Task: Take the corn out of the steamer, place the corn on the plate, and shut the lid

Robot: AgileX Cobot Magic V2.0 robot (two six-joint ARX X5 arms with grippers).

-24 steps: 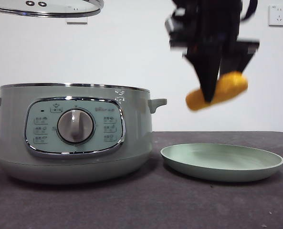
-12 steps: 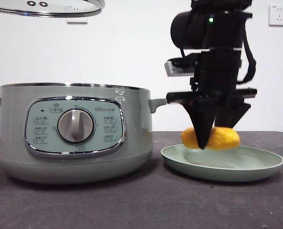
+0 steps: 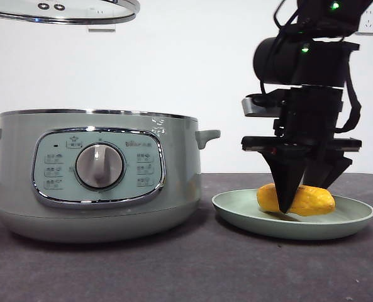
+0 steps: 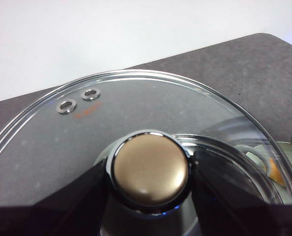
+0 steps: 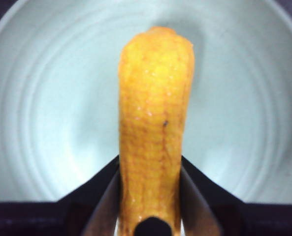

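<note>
**Corn Down on the Plate, Lid Waiting Up High**

On the left of the dark table point(image 3: 173, 277) sits the big green steamer point(image 3: 98, 176). Its top is open. High above it and off to the left hangs the glass lid point(image 3: 60, 11). The left gripper point(image 4: 149, 169) is clamped on the lid's round knob point(image 4: 149, 168), with one black jaw on each side, and it holds the lid flat in the air.

To the right of the steamer, just beside it, is the pale green plate point(image 3: 236, 211). The corn point(image 3: 306, 200) lies in the plate, on its side, and it looks like it touches the plate's floor. The right gripper point(image 3: 302, 201) comes straight down from above. Its jaws squeeze the corn point(image 5: 155, 128) from both sides.

The step now is letting go. To do it well, I think the right gripper should open its jaws slowly and wide, so the corn does not stick or roll. Then it should lift straight up, so it does not bump the plate's rim. After that, the lid can move right until it is over the steamer, then come straight down and sit even on the steamer's rim.
</note>
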